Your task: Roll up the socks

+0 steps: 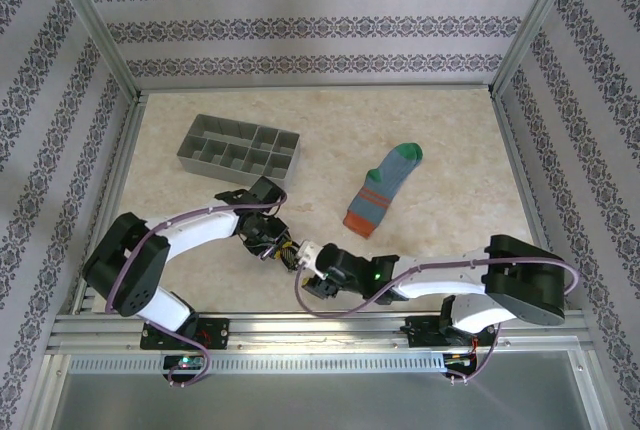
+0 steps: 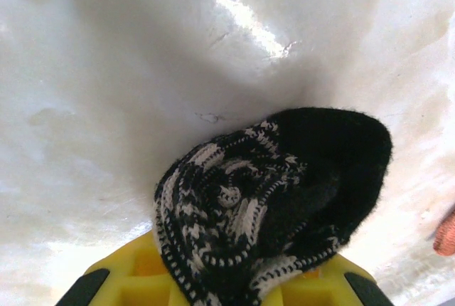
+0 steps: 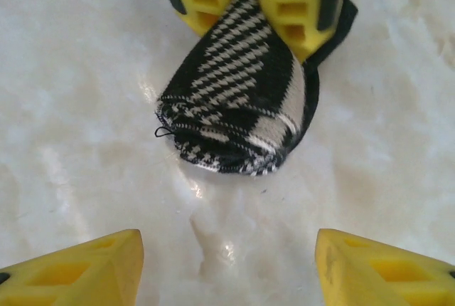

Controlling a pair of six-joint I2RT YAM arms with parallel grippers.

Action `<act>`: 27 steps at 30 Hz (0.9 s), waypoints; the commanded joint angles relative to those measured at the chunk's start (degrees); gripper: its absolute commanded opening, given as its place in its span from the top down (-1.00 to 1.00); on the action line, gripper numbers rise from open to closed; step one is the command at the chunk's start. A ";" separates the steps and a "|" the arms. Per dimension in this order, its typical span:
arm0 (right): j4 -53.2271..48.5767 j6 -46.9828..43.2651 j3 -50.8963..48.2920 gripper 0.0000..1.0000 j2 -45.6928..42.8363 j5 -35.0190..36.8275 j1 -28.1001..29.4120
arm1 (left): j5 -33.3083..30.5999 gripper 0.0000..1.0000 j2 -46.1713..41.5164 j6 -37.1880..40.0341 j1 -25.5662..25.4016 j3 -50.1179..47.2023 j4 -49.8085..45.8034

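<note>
Left claw (image 3: 250, 32) pinching black-and-white sock (image 3: 234, 107) — right claw (image 3: 227, 249) wide, apart.

Table (image 3: 85, 107) glossy, marble-look; black-and-white sock (image 3: 234, 99) fuzzy knitted cloth; tray (image 1: 215, 165) matt plastic.

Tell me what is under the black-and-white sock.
Marbled table shows around the rolled black-and-white sock, which the left hand pinches at its far end. The patch directly beneath the roll is covered.
</note>
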 commanded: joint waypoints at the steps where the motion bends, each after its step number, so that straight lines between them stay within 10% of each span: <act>1: -1.62 -8.98 4.73 -0.31 4.03 13.16 2.41 | -3.35 1.00 4.04 3.44 1.00 -1.08 -14.14; 5: -0.42 -11.70 9.12 -0.54 8.93 15.31 3.30 | -3.08 1.00 5.38 5.00 1.61 0.14 -14.18; 15: -3.42 -8.62 15.17 -0.37 17.46 10.89 0.95 | -2.27 1.00 6.34 7.08 2.10 1.10 -13.68; 20: -6.78 -2.66 15.35 0.39 19.91 4.53 -2.41 | -1.61 0.95 4.92 8.08 2.06 0.57 -12.00; 24: -8.45 2.06 13.02 0.94 19.74 -3.20 -5.23 | -1.79 0.30 0.39 7.33 2.32 -1.14 -8.23; 27: -7.80 5.94 10.20 1.00 19.60 -10.38 -7.69 | -1.91 -0.07 -3.68 5.35 2.54 -3.74 -3.74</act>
